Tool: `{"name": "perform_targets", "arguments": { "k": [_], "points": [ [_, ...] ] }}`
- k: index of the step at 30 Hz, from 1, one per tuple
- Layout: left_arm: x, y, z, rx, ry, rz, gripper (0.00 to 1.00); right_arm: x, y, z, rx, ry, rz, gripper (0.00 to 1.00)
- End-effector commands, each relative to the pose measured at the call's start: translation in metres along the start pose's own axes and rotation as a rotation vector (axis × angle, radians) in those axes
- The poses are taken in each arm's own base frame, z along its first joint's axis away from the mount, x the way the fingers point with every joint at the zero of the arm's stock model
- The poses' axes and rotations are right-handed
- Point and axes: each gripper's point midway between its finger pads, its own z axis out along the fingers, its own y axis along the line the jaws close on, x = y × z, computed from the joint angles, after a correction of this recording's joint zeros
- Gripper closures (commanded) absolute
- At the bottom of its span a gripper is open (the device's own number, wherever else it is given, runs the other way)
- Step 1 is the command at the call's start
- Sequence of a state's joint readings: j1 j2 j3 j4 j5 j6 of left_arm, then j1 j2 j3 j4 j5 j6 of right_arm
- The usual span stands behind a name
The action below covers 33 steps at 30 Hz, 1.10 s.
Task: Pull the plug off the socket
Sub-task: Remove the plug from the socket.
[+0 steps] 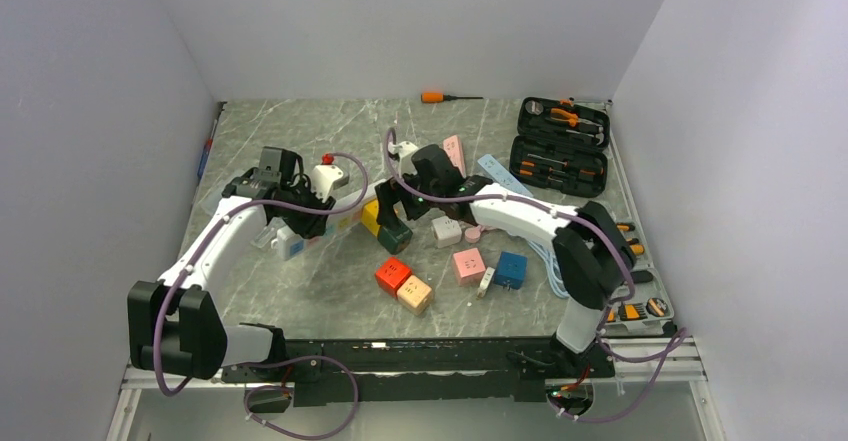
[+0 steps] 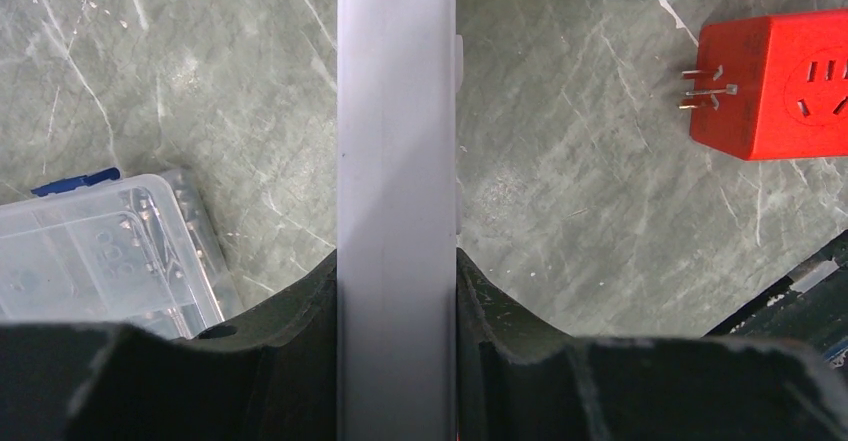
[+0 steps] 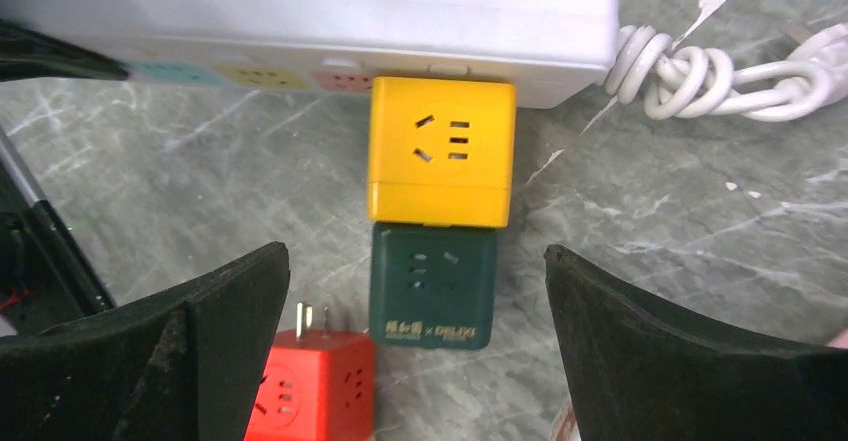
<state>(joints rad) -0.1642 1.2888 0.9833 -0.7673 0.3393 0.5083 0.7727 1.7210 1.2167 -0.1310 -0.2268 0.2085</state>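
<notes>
Near the middle of the surface (image 1: 330, 271), white power strip (image 3: 300, 21) is sitting pinched in the left claw (image 2: 397, 291), jaws partway closed on it. Right claw (image 3: 410, 256) is hanging spread wide, gripping nothing, over yellow cube plug (image 3: 441, 151) seated against the strip's socket face. Dark green cube (image 3: 432, 286) is butting against yellow's other side.

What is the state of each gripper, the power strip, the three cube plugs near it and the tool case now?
left gripper: shut on the power strip
right gripper: open, over the green cube
power strip: gripped, cord attached
yellow cube: seated against the power strip, apparently plugged in
green cube: joined to the yellow cube's end
red cube: loose, prongs bare
tool case: open
</notes>
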Motion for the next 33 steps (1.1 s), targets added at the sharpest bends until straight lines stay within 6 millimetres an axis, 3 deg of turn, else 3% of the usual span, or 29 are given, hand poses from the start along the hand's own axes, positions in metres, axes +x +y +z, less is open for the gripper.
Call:
{"name": "perform_targets", "arguments": {
  "k": [1,8,13,33],
  "points": [
    [-0.032,-0.005,-0.014,0.019,-0.152,0.055,1.00,-0.026,0.006,0.017,-0.054,-0.049,-0.030,0.00],
    [-0.031,-0.006,-0.015,0.022,-0.152,0.056,1.00,-0.028,0.000,0.043,-0.053,-0.038,-0.030,0.00],
    [-0.031,-0.008,-0.013,0.034,-0.155,0.051,1.00,-0.016,-0.009,0.063,-0.035,-0.005,-0.013,0.00],
    [-0.037,-0.007,-0.013,0.050,-0.155,0.044,1.00,0.005,-0.008,0.102,-0.094,0.019,0.043,0.00]
  ]
}}
